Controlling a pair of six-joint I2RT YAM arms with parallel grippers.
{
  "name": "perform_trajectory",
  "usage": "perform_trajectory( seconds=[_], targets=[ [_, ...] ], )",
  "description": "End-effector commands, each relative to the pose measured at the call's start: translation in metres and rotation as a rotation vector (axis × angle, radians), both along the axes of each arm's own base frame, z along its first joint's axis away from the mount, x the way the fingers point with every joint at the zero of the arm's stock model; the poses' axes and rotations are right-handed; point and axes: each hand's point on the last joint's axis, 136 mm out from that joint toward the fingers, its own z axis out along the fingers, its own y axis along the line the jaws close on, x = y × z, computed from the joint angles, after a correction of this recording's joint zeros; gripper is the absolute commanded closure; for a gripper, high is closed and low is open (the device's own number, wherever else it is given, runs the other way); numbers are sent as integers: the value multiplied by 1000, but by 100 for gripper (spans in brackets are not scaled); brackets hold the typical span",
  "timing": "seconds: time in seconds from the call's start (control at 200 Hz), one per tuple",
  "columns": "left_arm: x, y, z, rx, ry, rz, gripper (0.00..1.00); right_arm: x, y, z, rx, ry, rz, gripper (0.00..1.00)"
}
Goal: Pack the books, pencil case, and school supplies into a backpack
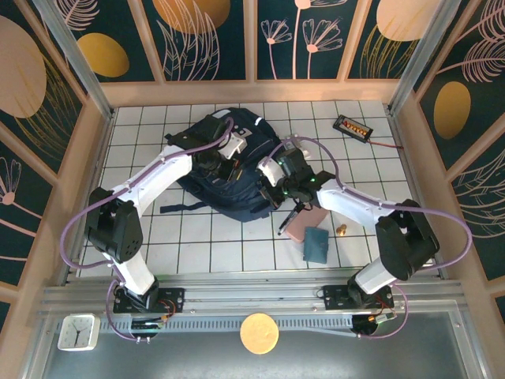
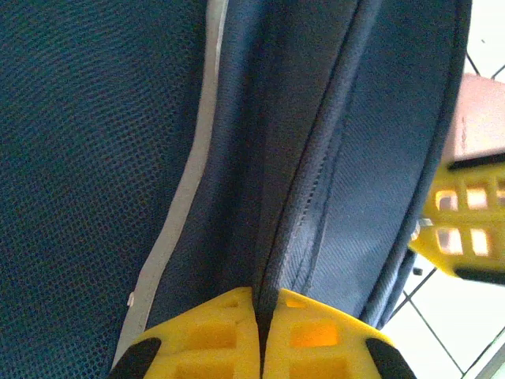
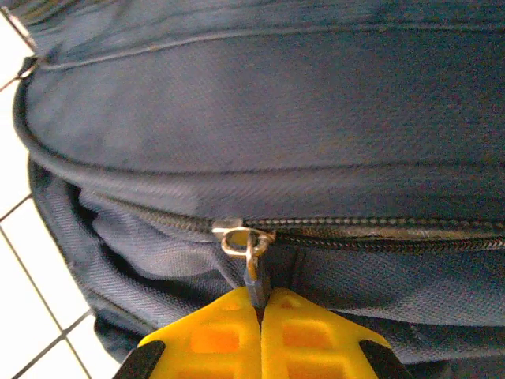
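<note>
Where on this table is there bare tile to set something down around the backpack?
Bare tile: near-centre between the backpack and the arm bases; the far-left corner; and between the black tray and the right arm. Crowded: pencil case, teal item and pen cluster at the backpack's near-right.

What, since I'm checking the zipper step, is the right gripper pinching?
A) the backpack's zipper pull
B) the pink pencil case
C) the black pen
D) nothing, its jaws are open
A: in the right wrist view the right gripper is shut on the dark zipper pull hanging from the silver slider of the backpack.
</note>
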Motion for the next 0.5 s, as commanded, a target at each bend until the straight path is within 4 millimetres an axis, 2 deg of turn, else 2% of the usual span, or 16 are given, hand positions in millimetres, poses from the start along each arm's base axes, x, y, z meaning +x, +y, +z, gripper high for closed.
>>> perform_trajectory(
  seconds=[0.0, 0.12, 0.245, 0.375, 0.49],
  targets=[
    [28, -17, 31, -104, -54, 119, 100, -36, 22, 25, 110, 158, 62, 100],
    [43, -27, 45, -179, -54, 199, 100, -49, 35, 18, 126, 282, 28, 100],
    [54, -32, 54, -196, -51, 244, 100, -41, 38, 10, 91, 358, -82, 100],
    [63, -36, 57, -211, -19, 297, 100, -29, 51, 21, 152, 392, -158, 100],
    [70, -47, 63, -313, 28, 376, 100, -22, 69, 32, 307, 455, -238, 100]
  ],
)
